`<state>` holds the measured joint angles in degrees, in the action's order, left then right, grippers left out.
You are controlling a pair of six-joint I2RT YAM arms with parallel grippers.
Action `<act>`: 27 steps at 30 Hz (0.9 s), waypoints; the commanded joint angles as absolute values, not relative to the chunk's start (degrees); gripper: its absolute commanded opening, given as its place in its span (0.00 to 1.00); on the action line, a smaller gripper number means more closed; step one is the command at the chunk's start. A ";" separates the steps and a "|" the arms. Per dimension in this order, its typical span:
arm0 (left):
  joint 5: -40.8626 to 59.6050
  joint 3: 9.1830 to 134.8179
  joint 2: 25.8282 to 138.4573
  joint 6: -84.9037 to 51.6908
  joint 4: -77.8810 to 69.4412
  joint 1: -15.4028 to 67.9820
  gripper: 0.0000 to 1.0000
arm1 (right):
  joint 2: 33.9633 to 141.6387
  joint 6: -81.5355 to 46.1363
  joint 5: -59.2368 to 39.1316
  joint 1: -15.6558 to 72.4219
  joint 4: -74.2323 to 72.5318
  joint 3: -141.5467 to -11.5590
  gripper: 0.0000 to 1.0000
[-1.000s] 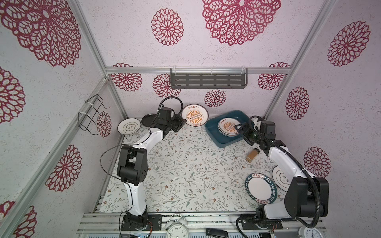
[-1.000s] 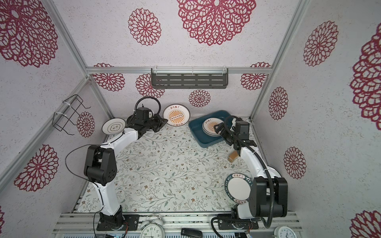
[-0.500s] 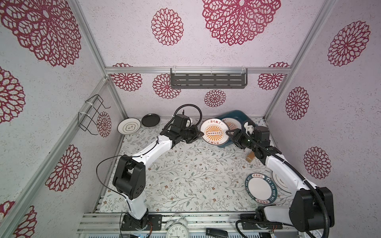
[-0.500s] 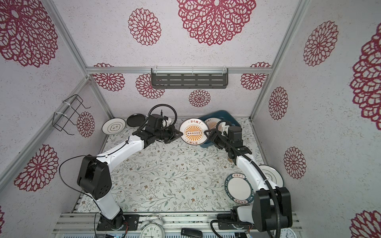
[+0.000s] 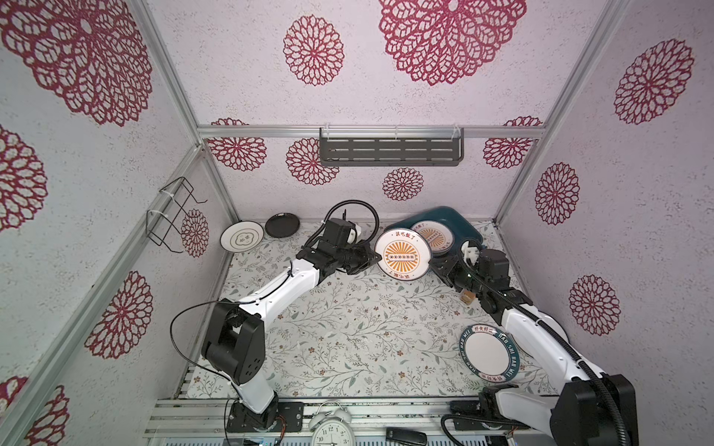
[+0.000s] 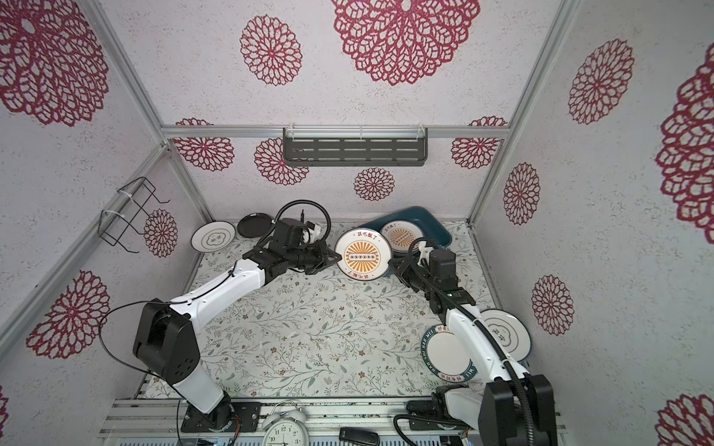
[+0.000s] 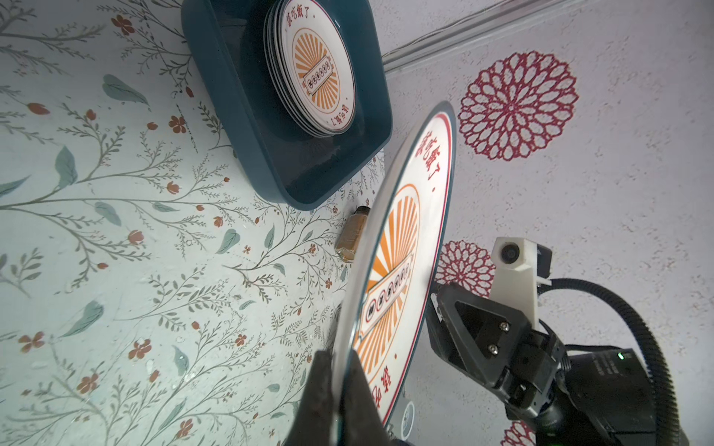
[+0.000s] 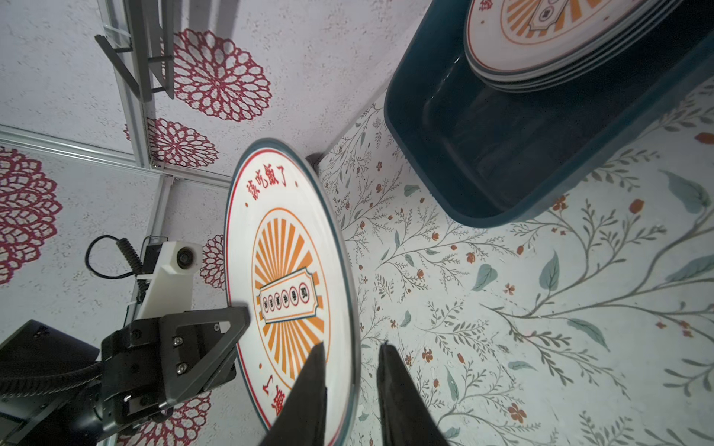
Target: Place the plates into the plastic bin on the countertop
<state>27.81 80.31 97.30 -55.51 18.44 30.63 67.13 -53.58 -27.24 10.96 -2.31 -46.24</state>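
Note:
My left gripper [image 5: 376, 258] [image 7: 342, 359] is shut on the rim of a white plate with an orange sunburst [image 5: 402, 255] [image 6: 362, 255]. It holds the plate tilted in the air just left of the teal plastic bin [image 5: 444, 214] [image 7: 239, 116]. My right gripper [image 5: 434, 266] [image 8: 353, 347] straddles the opposite rim of the same plate [image 8: 286, 270]. One finger lies over the plate's face, and a gap shows between the rim and the other finger. A stack of sunburst plates [image 5: 434, 235] [image 8: 548, 34] lies in the bin on the countertop [image 5: 347, 320].
A cloud-outline plate [image 5: 242, 239] and a small black plate [image 5: 282, 225] lie at the back left. A teal-lettered plate [image 5: 487, 355] and another cloud plate [image 6: 506, 332] lie at the front right, under my right arm. A small amber bottle [image 7: 351, 235] lies near the bin.
My left arm has carried the sunburst plate from the back left rightward to the bin's side. My right gripper has come left from the bin to the plate's rim, and its jaws have narrowed.

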 commanded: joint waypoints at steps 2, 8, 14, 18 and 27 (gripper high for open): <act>29.09 85.01 95.95 -50.07 20.85 31.14 0.00 | 65.52 -53.90 -26.95 11.60 -3.21 -46.41 0.14; 30.27 89.03 97.55 -47.44 23.70 31.06 0.00 | 66.48 -54.12 -27.48 11.57 -3.68 -46.97 0.05; 31.79 90.68 98.83 -47.61 22.75 31.07 0.00 | 67.86 -53.29 -28.08 11.87 -3.15 -48.23 0.01; 31.87 90.77 99.06 -48.17 21.69 30.76 0.10 | 68.02 -52.77 -27.36 11.90 -1.94 -48.60 0.00; 22.15 88.16 94.55 -46.71 23.70 27.36 0.67 | 68.53 -53.67 -24.90 11.77 -0.49 -49.29 0.00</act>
